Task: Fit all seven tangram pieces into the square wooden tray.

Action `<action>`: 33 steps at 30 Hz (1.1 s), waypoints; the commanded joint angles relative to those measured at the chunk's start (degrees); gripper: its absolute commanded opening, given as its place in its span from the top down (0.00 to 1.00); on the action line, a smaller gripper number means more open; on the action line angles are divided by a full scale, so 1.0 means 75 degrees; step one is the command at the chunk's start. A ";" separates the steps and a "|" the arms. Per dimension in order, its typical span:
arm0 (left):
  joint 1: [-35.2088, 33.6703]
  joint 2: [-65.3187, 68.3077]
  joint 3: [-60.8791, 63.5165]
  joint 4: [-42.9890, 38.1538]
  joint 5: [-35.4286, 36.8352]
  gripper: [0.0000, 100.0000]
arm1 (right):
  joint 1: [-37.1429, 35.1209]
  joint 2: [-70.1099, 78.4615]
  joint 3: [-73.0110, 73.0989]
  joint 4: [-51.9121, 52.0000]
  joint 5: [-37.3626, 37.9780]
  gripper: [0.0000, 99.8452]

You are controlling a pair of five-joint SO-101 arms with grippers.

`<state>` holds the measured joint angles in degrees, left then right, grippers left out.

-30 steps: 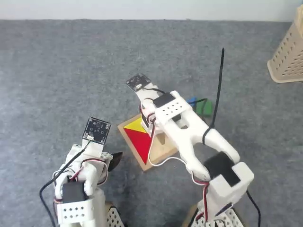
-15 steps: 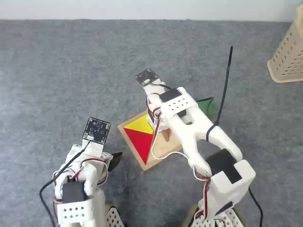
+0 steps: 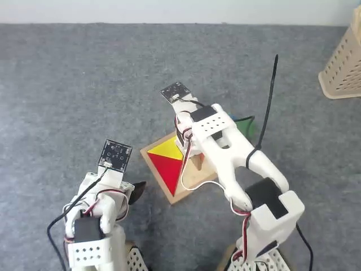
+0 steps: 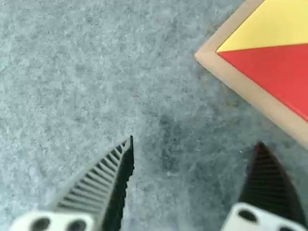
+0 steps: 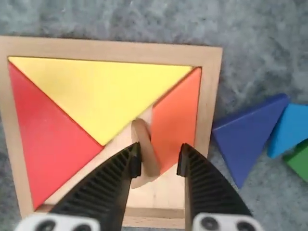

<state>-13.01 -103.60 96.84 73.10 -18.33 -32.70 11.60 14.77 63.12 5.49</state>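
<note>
Squarely between the parted fingers of the right gripper [image 5: 161, 150], an unpainted piece [image 5: 146, 155] stands on edge in the bare gap of the tray [image 5: 212, 96], against the orange parallelogram [image 5: 182, 115]; the left gripper [image 4: 195, 143], also open, hangs beside the tray's corner.

The table top [image 3: 79, 79] is grey and fuzzy, like a carpet. The square wooden tray [image 5: 110, 45] lies flat on it, near the middle. A dark blue triangle [image 5: 243, 139] lies on the grey top right next to one side of the tray, with one point facing the tray. A light blue piece [image 5: 291, 129] lies against the dark blue triangle, on the side away from the tray. A green piece [image 5: 299, 161] lies just beside the light blue piece. A tan basket [image 3: 345, 62] with slots stands at the far right edge, well away from the tray.
</note>
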 commanded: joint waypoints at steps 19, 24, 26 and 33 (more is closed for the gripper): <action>0.0035 -0.0105 -0.0041 0.0000 -0.0035 0.65 | 0.0463 -0.2714 0.2708 -0.1764 0.0211 0.99; 0.0035 -0.0105 -0.0041 0.0000 -0.0035 0.65 | 0.0264 -0.2233 0.2473 -0.1752 0.0211 0.99; 0.0035 -0.0105 -0.0041 0.0000 -0.0035 0.65 | 0.0158 -0.2210 0.2473 -0.1741 0.0211 0.99; 0.0035 -0.0105 -0.0041 0.0000 -0.0035 0.65 | -0.0029 -0.2432 0.2497 -0.1705 0.0199 0.99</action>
<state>-13.01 -103.60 96.84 73.10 -18.33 -32.35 -4.04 36.75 50.99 6.37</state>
